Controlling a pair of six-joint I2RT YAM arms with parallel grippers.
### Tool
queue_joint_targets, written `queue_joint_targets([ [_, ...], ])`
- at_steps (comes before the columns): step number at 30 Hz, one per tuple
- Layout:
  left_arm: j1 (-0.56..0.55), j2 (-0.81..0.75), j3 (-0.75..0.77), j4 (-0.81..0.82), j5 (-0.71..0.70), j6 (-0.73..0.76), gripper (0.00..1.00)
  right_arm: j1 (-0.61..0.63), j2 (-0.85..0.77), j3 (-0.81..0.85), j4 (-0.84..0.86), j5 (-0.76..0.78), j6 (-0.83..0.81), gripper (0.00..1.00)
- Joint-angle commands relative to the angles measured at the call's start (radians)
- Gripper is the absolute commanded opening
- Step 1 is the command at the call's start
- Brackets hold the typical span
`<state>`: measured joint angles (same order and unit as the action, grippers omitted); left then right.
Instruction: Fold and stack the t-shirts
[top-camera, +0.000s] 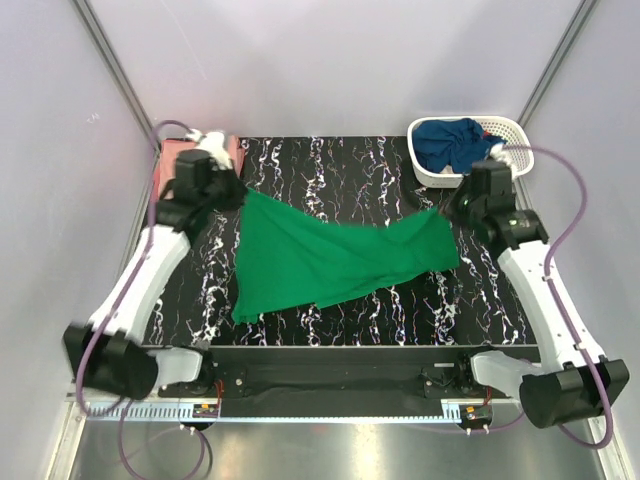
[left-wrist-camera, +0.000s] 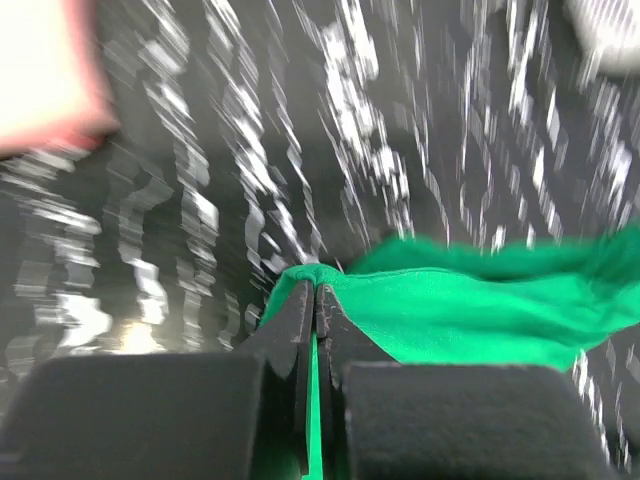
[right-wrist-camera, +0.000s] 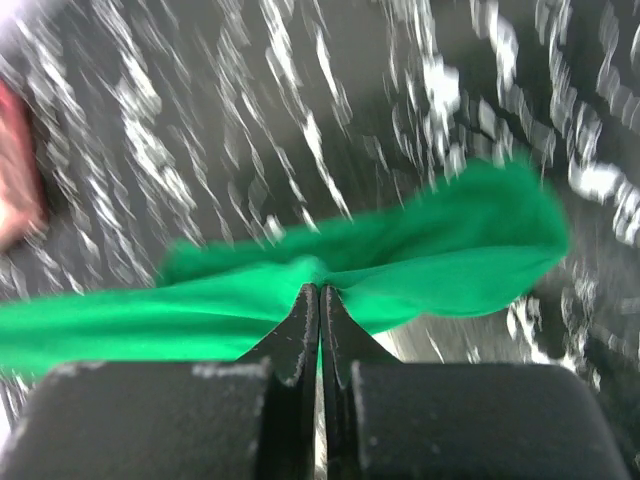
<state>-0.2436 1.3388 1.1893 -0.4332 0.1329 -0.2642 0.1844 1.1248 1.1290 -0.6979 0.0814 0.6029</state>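
Note:
The bright green t-shirt (top-camera: 325, 258) hangs stretched across the black marbled table (top-camera: 330, 165) between both arms. My left gripper (top-camera: 240, 192) is shut on its left corner, the cloth (left-wrist-camera: 470, 305) pinched between the fingers (left-wrist-camera: 296, 318). My right gripper (top-camera: 447, 212) is shut on its right corner, the green cloth (right-wrist-camera: 430, 265) bunched at the fingertips (right-wrist-camera: 306, 305). The salmon pink t-shirt (top-camera: 232, 150) lies at the far left corner, partly hidden by the left arm; it also shows in the left wrist view (left-wrist-camera: 45, 75). The dark navy blue t-shirt (top-camera: 450, 140) lies in the basket.
A white lattice basket (top-camera: 500, 128) stands at the far right corner of the table. Grey walls close in both sides. The arm bases sit at the near edge.

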Motion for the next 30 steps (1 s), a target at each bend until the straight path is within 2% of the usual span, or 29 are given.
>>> queue_joint_targets([
  [1,0.038,-0.202,0.084,0.022,-0.130,-0.018,0.00,-0.014,-0.008,0.248,0.011,0.161,-0.031,0.00],
  [2,0.041,-0.223,0.111,0.010,-0.178,-0.020,0.00,-0.016,0.015,0.352,0.009,0.172,-0.032,0.00],
  [5,0.052,-0.273,0.240,-0.007,-0.194,-0.023,0.00,-0.019,0.078,0.548,0.032,0.161,-0.057,0.00],
  [8,0.052,-0.314,0.332,0.031,-0.213,-0.035,0.00,-0.019,0.113,0.696,0.083,0.129,-0.075,0.00],
  [12,0.052,-0.377,0.381,0.082,-0.251,-0.044,0.00,-0.019,0.121,0.850,0.126,0.121,-0.118,0.00],
  [14,0.052,-0.418,0.386,0.090,-0.222,-0.050,0.00,-0.019,0.104,0.915,0.118,0.115,-0.135,0.00],
  [16,0.052,-0.447,0.380,0.087,-0.181,-0.050,0.00,-0.019,0.067,0.917,0.124,0.112,-0.144,0.00],
  [19,0.052,-0.523,0.359,0.054,-0.104,-0.056,0.00,-0.019,-0.080,0.859,0.130,0.097,-0.160,0.00],
  [24,0.052,-0.720,0.305,0.018,-0.056,-0.101,0.00,-0.019,-0.272,0.790,0.083,0.047,-0.149,0.00],
  [30,0.053,-0.831,0.377,-0.087,0.048,-0.187,0.00,-0.019,-0.444,0.850,-0.015,0.080,-0.127,0.00],
])
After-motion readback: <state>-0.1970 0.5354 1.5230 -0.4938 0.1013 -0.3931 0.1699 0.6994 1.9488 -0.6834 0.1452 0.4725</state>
